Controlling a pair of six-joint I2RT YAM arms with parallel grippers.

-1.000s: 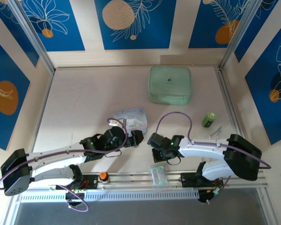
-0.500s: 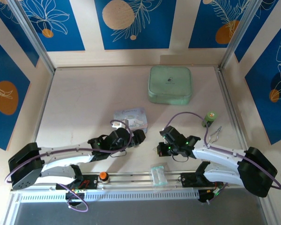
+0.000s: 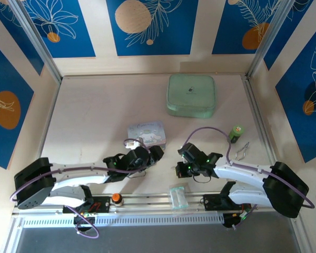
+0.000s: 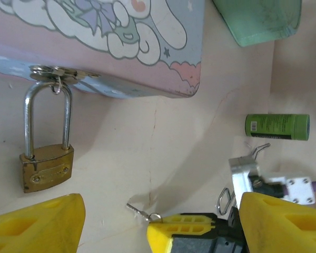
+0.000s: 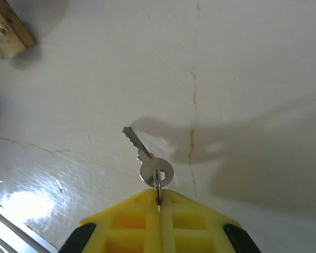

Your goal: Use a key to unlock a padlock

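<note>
The small brass padlock point(image 4: 46, 169) hangs by its silver shackle from the hasp of the pastel cartoon box point(image 4: 121, 52) and lies on the table. My left gripper point(image 4: 160, 206) is open just short of it, its yellow fingers point(image 4: 37, 224) spread wide with the padlock ahead of the left one. My right gripper point(image 5: 159, 194) is shut on the ring of the silvery key point(image 5: 147, 158), whose blade points out toward the padlock's corner point(image 5: 10, 31). From above, the two grippers point(image 3: 147, 155) point(image 3: 180, 167) face each other in front of the box point(image 3: 146, 133).
A mint green case point(image 3: 191, 95) lies at the back. A green cylinder point(image 3: 235, 133) and a bent wire loop point(image 3: 243, 149) lie to the right. A clear plastic piece point(image 3: 178, 196) rests on the front rail.
My right arm has brought the key a little right. The left gripper's fingers have narrowed somewhat and it has shifted slightly right.
</note>
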